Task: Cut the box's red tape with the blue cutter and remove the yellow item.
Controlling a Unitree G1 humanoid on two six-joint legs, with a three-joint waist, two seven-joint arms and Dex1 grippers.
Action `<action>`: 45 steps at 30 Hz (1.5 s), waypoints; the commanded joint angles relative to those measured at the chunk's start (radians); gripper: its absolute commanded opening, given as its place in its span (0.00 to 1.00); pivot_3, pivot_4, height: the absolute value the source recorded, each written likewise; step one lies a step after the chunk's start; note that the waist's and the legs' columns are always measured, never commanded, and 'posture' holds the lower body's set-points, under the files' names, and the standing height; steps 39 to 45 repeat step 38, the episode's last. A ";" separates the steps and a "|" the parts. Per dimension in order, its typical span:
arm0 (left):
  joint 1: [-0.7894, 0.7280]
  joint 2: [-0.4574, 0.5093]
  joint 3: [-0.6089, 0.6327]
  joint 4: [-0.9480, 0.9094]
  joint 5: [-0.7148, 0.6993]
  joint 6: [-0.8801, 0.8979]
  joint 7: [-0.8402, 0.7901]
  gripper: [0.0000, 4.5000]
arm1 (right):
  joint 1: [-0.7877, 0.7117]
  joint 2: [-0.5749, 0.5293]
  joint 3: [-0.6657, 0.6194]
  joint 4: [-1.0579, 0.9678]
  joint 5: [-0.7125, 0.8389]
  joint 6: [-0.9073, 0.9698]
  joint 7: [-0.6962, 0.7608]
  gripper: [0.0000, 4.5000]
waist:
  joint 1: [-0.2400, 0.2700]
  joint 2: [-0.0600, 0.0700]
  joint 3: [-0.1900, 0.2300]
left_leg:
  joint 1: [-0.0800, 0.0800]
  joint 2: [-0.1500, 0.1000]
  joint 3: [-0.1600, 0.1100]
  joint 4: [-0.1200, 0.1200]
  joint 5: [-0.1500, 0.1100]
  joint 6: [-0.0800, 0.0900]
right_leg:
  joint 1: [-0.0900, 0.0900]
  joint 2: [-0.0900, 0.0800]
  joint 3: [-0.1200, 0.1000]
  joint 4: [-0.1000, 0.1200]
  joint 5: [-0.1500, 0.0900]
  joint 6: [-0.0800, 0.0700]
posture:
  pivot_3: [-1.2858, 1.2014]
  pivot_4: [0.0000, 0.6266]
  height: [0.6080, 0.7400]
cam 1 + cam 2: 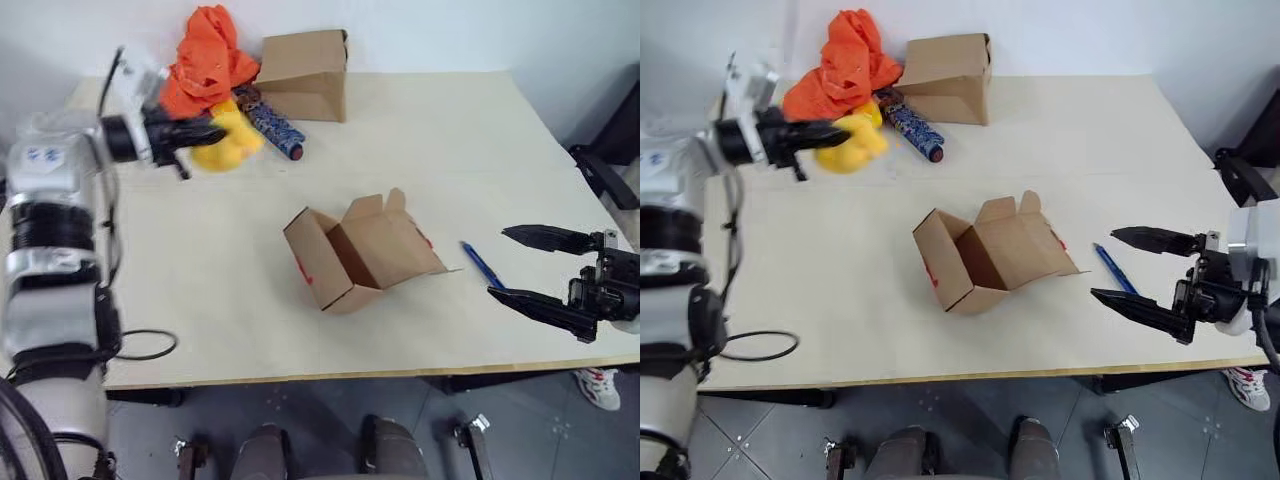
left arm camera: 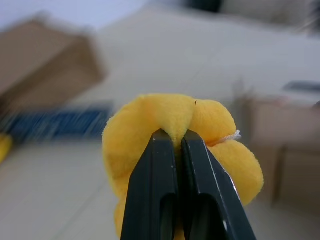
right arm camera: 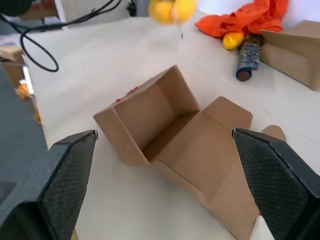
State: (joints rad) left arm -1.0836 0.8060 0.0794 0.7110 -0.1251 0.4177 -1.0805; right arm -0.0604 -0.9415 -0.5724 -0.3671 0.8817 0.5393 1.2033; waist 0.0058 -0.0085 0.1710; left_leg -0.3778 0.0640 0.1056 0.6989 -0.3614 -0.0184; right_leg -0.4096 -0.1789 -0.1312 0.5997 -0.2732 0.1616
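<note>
The small box (image 1: 355, 255) lies open on its side at the table's middle, flaps spread, its inside bare. Bits of red tape (image 1: 303, 270) show on its near face. Just right of the box, the blue cutter (image 1: 482, 265) rests flat on the table. My left gripper (image 1: 195, 133) is raised over the far left of the table, shut on the yellow item (image 1: 228, 140); in the left wrist view the fingers (image 2: 155, 185) pinch the soft yellow item (image 2: 170, 117). My right gripper (image 1: 498, 262) hovers open beside the cutter, pointing at the box (image 3: 165, 125).
At the back stand a larger plain carton (image 1: 308, 72), an orange cloth (image 1: 205, 55), a blue-patterned cylinder (image 1: 275, 125) and a small glossy yellow object (image 3: 233, 40). A black cable loop (image 1: 148, 345) lies at the near left edge. A dark chair (image 1: 610, 160) stands off the table's right.
</note>
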 commanded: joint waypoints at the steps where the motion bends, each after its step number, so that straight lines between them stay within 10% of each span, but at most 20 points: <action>1: 0.059 0.046 0.029 -0.087 -0.001 0.030 0.042 0.00 | -0.045 -0.006 0.028 0.043 -0.014 -0.046 0.036 1.00 | 0.004 -0.002 0.001 | 0.000 0.000 0.000 0.000 0.000 0.000 | 0.000 0.000 0.000 0.001 0.000 0.000 | 0.52 0.24 1.00; 16: 0.491 0.204 0.257 -0.385 -0.087 0.115 0.177 0.99 | -0.348 0.031 0.265 0.294 -0.103 -0.112 0.156 1.00 | -0.008 -0.006 0.003 | 0.003 0.000 0.001 0.000 0.000 -0.001 | -0.001 -0.001 0.000 0.007 0.000 0.000 | 0.52 0.24 1.00; 30: 1.214 -0.031 0.489 -0.985 -0.375 0.016 -0.014 0.99 | -0.244 -0.046 0.287 0.600 -0.272 -0.277 0.372 1.00 | -0.008 -0.005 0.004 | 0.006 0.001 0.006 0.000 -0.003 -0.003 | 0.000 -0.002 0.003 0.006 0.000 0.000 | 0.52 0.24 1.00; 45: 1.252 -0.110 0.391 -0.989 -0.380 -0.045 0.012 0.99 | -0.196 -0.047 0.286 0.644 -0.320 -0.328 0.347 1.00 | -0.010 -0.003 0.003 | 0.010 0.001 0.013 0.002 -0.001 -0.001 | 0.000 -0.002 0.008 0.005 0.000 -0.003 | 0.52 0.24 1.00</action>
